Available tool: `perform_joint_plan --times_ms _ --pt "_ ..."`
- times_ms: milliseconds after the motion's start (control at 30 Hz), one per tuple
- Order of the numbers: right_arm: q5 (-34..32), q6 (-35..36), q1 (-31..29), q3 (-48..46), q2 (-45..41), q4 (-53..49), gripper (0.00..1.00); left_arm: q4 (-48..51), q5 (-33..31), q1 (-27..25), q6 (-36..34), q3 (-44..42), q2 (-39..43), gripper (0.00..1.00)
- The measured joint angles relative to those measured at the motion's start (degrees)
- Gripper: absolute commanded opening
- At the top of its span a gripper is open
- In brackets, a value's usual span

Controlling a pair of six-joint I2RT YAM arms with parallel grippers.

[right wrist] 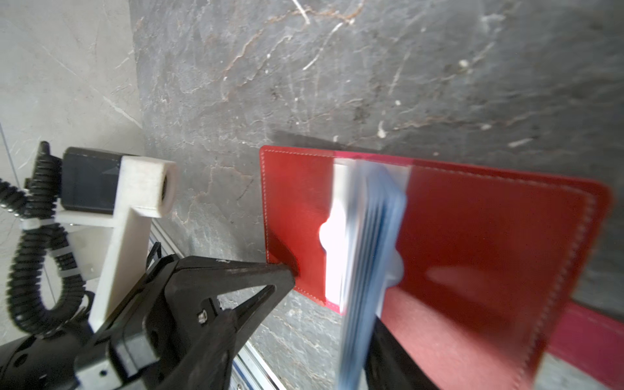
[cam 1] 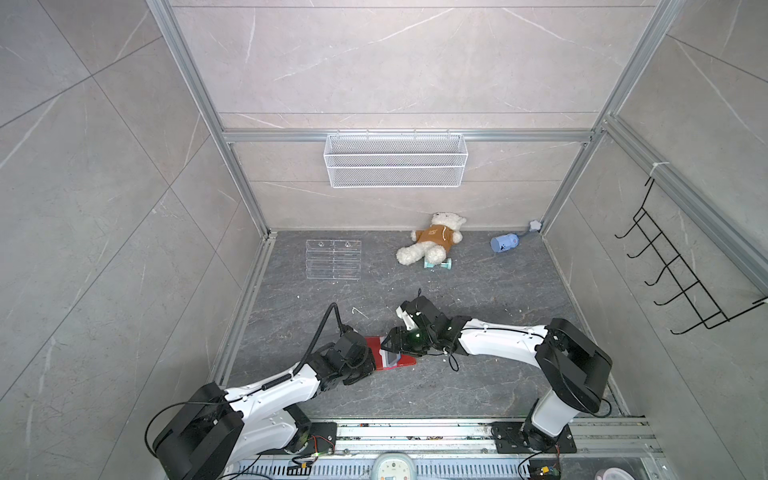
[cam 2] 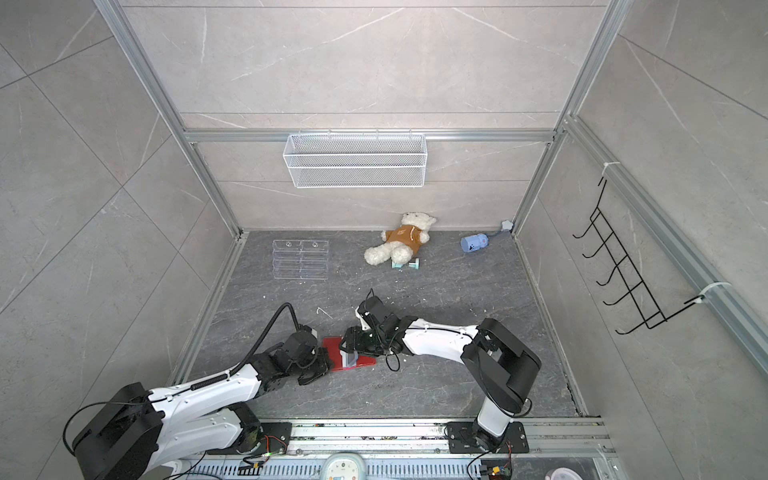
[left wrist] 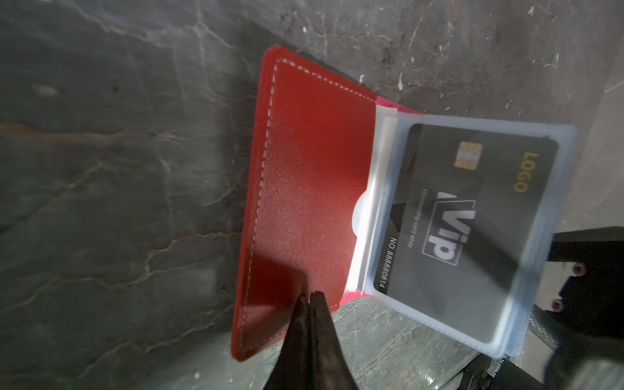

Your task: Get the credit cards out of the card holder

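Down on dark marbled floor (cam 1: 478, 374), grey tiled walls (cam 1: 104, 208): left jaws clenched, pressing card holder (cam 1: 372, 345); right jaws unclear.

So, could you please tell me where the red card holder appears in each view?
Top view: card holder low, about centre.
Top view: card holder low, just left of centre.
Left wrist view: card holder fills the middle, spread open.
Right wrist view: card holder large, spread open, sleeves edge-on.
Shared landmark: the pale blue sleeves rising from its fold.
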State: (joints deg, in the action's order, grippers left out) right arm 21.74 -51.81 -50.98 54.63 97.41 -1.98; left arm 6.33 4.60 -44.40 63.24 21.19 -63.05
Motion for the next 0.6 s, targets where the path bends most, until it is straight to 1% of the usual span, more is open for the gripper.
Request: perform_joint_plan --times_ms 167,367,467,600 --pt "0.15 0.0 -0.72 1.29 0.04 0.0 0.6 4.17 -0.92 0.0 0.0 2.49 4.26 0.0" --pt "0.22 0.0 -1.49 3.37 1.66 -0.02 0.6 11.1 -4.74 -0.04 0.2 5.75 12.17 0.09" --pt "0.26 0.0 -1.66 4.55 3.23 -0.42 0.6 14.99 -7.06 -0.04 0.44 7.34 16.31 0.16" --pt "0.42 -0.02 -2.08 6.62 5.73 -0.42 0.6 19.58 -9.51 -0.04 0.66 9.46 20.0 0.34"
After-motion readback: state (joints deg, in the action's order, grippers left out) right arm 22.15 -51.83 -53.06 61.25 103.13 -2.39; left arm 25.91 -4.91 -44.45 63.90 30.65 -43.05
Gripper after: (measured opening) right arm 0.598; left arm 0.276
